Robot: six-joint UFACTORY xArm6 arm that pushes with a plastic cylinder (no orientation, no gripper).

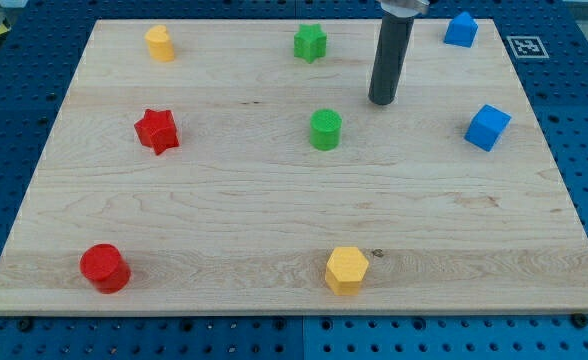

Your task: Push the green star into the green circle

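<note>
Our tip [381, 102] on tabletop [274, 220], touching nothing; no gripper, so nothing held. Green circle [325, 130] at our 8 o'clock, near. Green star [311, 42] at our 11, apart. Approach step, we judge: next, get behind star's 12 side, push toward 6. Star: no long axis, heading unclear.

Rod [391, 55] cut off at view's top (arm unseen).

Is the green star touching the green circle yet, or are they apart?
Apart. The green star sits near the view's top; bare wood separates it from the green circle. My tip touches neither.
</note>
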